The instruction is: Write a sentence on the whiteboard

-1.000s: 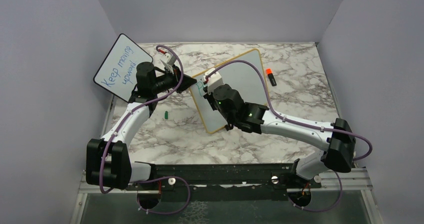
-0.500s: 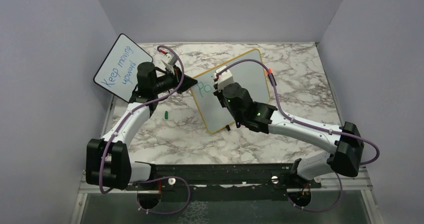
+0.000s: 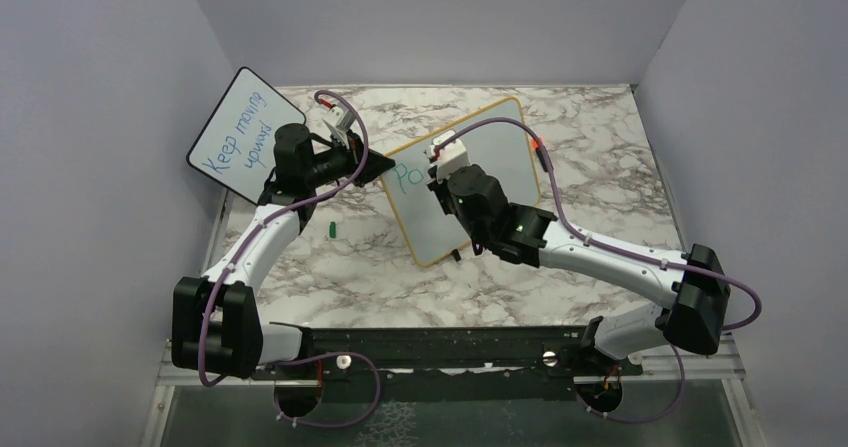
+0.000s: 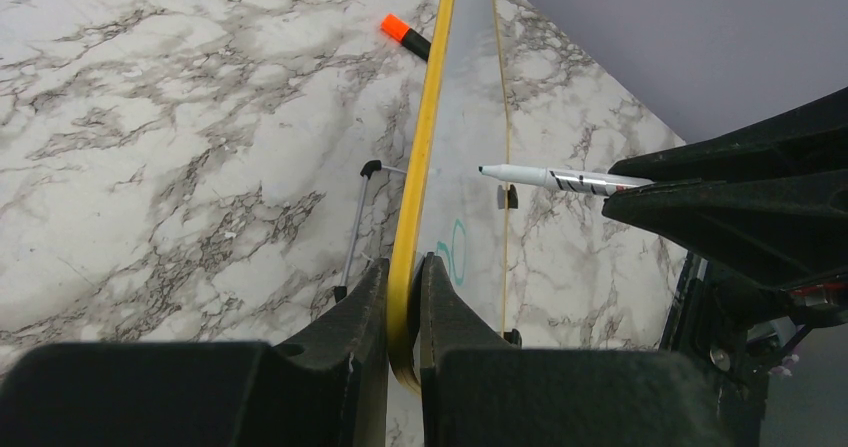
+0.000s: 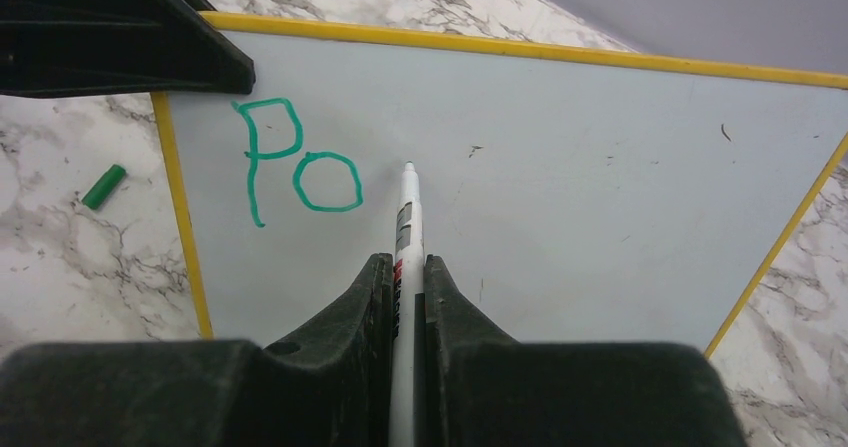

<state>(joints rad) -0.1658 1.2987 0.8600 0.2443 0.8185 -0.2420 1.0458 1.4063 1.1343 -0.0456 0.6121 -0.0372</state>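
Left claw (image 4: 404,277) pinches the propped whiteboard (image 5: 560,167) by its yellow edge at mid-table (image 3: 330,267), right claw (image 5: 404,272) clamps the marker (image 5: 406,207) beside the green "Po" (image 5: 300,167), and too hard a press could shove the board and skew the next letter.

The top external camera is looking down from above and behind the arm bases (image 3: 215,327), taking in the whole marble table (image 3: 620,197) from afar. The left wrist camera is sighting closely along the whiteboard (image 4: 465,127) edge-on; the right wrist camera is facing its surface nearly squarely, close up. All three are sharing the green letters (image 5: 297,157)
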